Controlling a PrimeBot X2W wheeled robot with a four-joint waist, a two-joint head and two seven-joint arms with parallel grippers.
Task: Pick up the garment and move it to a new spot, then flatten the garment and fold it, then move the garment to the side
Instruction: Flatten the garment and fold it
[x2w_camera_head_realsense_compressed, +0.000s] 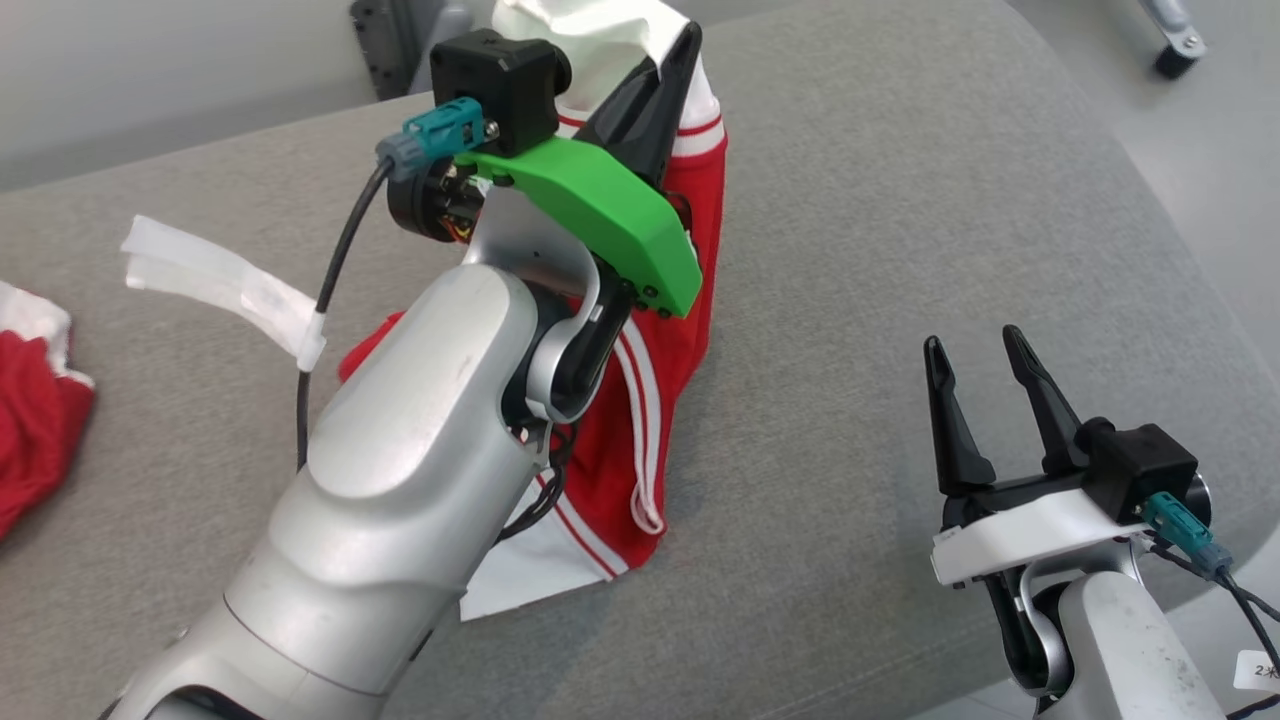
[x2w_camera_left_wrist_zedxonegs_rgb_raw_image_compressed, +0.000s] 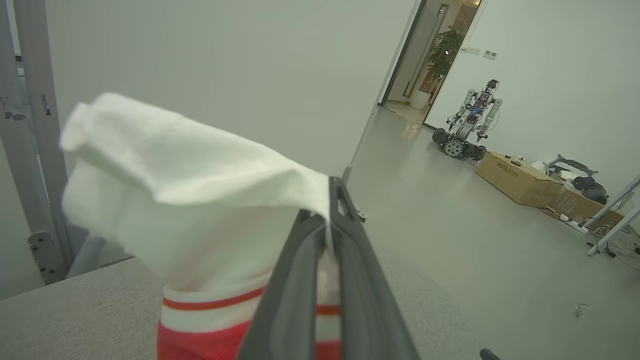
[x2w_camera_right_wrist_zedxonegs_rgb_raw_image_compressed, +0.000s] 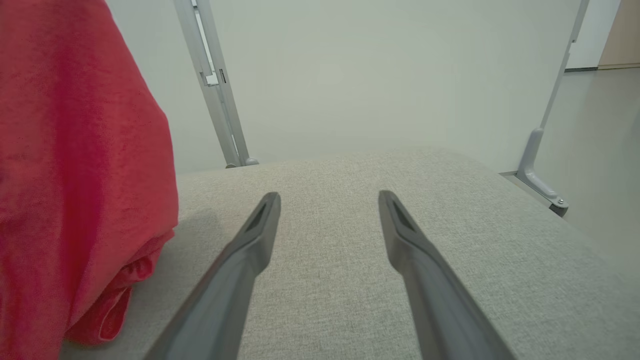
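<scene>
The garment (x2w_camera_head_realsense_compressed: 690, 300) is red with white trim and stripes. It hangs lifted above the grey table (x2w_camera_head_realsense_compressed: 900, 200), its lower end still resting on the cloth surface. My left gripper (x2w_camera_head_realsense_compressed: 675, 65) is shut on the garment's white upper edge; in the left wrist view the closed fingers (x2w_camera_left_wrist_zedxonegs_rgb_raw_image_compressed: 345, 235) pinch the white fabric (x2w_camera_left_wrist_zedxonegs_rgb_raw_image_compressed: 190, 200). My right gripper (x2w_camera_head_realsense_compressed: 975, 355) stands open over the table's right front, empty. From the right wrist the red garment (x2w_camera_right_wrist_zedxonegs_rgb_raw_image_compressed: 75, 175) hangs to the left of the open right gripper (x2w_camera_right_wrist_zedxonegs_rgb_raw_image_compressed: 327, 200).
Another red and white cloth (x2w_camera_head_realsense_compressed: 30, 400) lies at the table's left edge. A strip of white tape (x2w_camera_head_realsense_compressed: 220, 280) hangs from the left arm's cable. The table's rounded right edge (x2w_camera_head_realsense_compressed: 1180, 250) drops to the floor. A metal frame post (x2w_camera_right_wrist_zedxonegs_rgb_raw_image_compressed: 215, 90) stands behind the table.
</scene>
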